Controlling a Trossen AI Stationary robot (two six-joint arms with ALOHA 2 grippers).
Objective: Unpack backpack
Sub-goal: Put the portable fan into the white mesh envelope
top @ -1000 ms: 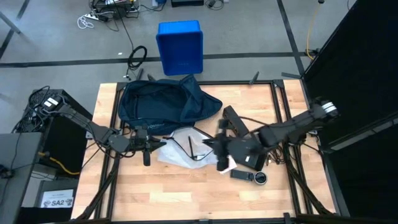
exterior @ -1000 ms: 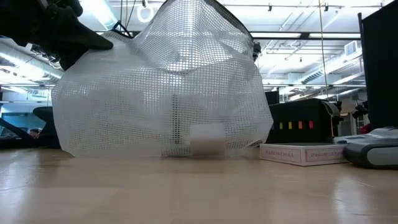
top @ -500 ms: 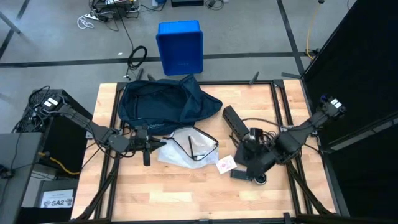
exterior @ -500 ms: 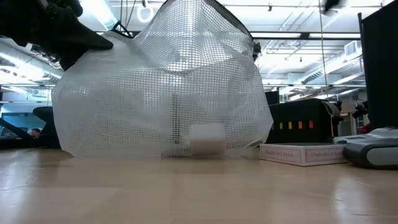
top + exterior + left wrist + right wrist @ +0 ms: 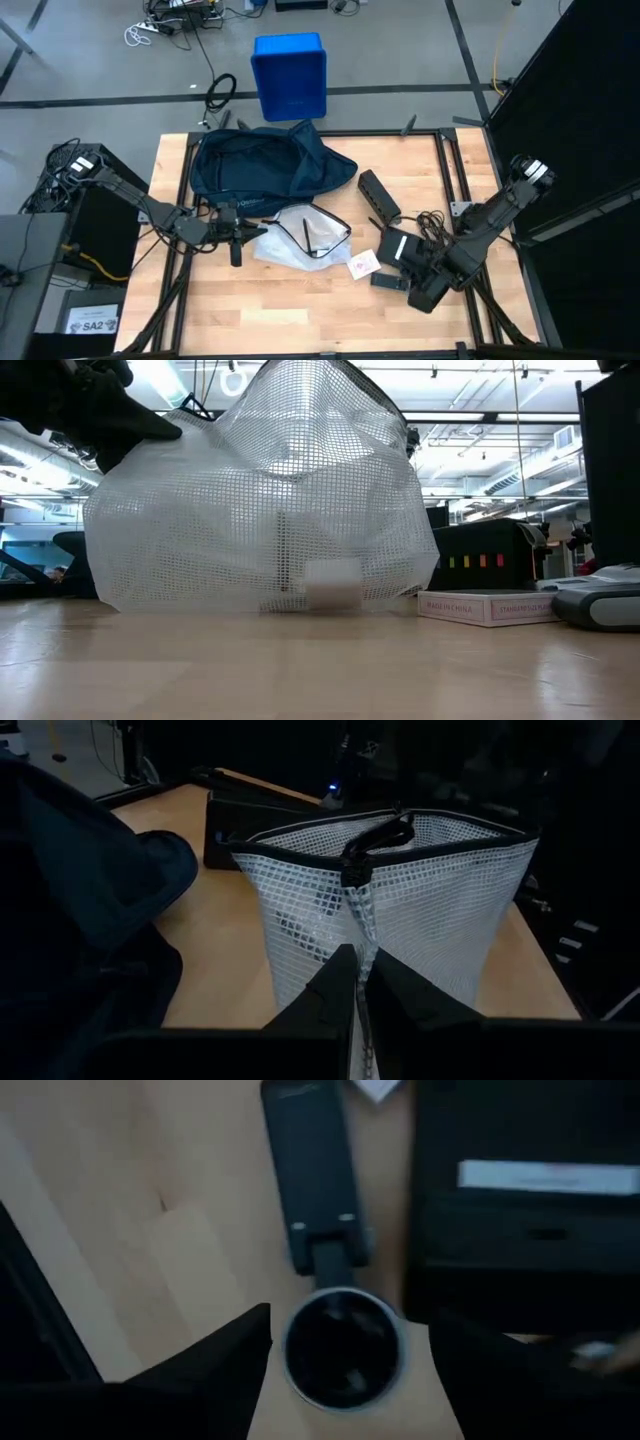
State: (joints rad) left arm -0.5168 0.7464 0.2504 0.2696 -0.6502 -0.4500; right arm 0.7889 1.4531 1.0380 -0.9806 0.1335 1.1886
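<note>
White mesh pouch (image 5: 300,238) lies beside the backpack (image 5: 262,165).

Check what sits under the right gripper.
Right gripper, open, hovers above a round silver-rimmed device with a dark handle on the table. Its underside is hidden.

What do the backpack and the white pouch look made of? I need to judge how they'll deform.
Backpack: soft matte navy fabric, probably nylon; it lies slumped and creased. White pouch: translucent gridded mesh, likely plastic-coated, with dark fabric edging and a zip; it holds its shape somewhat.
</note>
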